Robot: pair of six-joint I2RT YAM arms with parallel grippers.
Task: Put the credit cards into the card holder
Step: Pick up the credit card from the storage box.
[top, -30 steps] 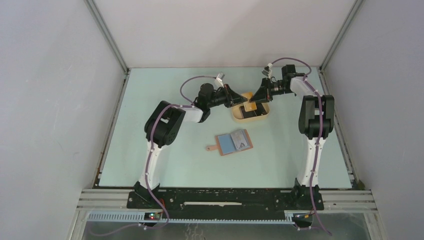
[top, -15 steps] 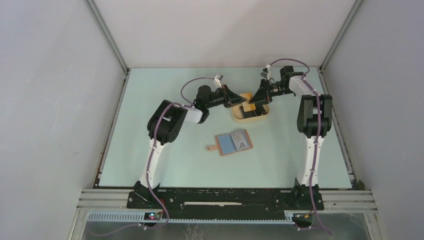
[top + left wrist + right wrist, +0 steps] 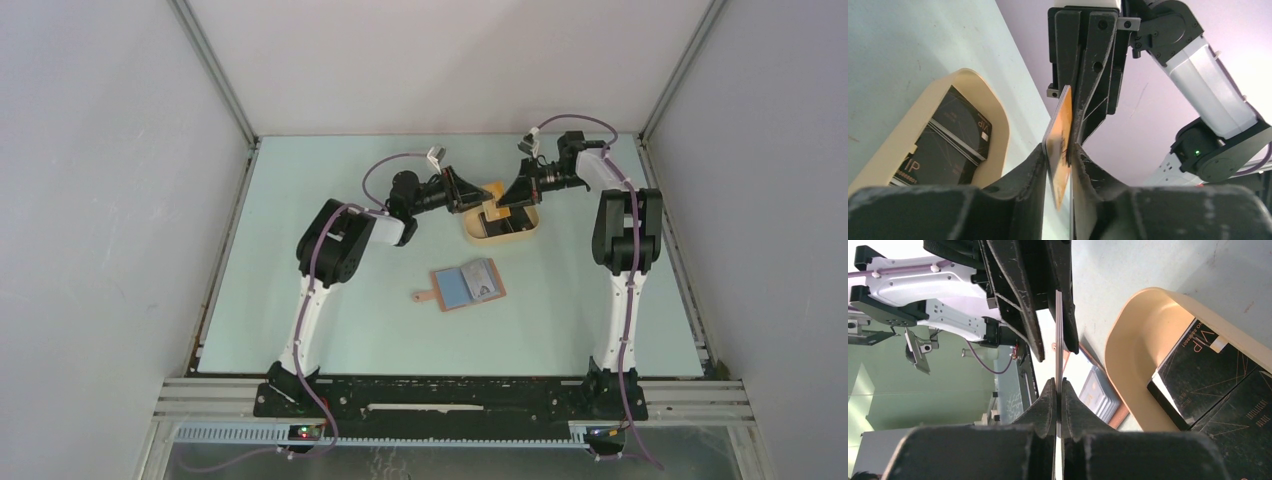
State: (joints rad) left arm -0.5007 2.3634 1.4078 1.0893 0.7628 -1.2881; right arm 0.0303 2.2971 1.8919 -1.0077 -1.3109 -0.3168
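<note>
An orange credit card (image 3: 1060, 130) stands on edge above the beige tray (image 3: 500, 235), between my two grippers, which meet tip to tip. My right gripper (image 3: 1058, 382) is shut on the card's thin edge (image 3: 1059, 330). My left gripper (image 3: 1058, 150) has its jaws parted wider than the card is thick; the card leans loosely between them. The reddish-brown card holder (image 3: 467, 285) lies open on the table nearer the arm bases, with bluish cards (image 3: 1100, 390) in its pockets.
Black cards (image 3: 948, 135) with gold print lie stacked in the tray, also visible in the right wrist view (image 3: 1218, 385). The tray's rim (image 3: 1133, 340) curves just below the grippers. Grey walls close in the pale green table on three sides.
My right gripper has closed on the orange card. My left gripper's jaws, shut on it before, have parted. Both arms have stayed over the tray.
</note>
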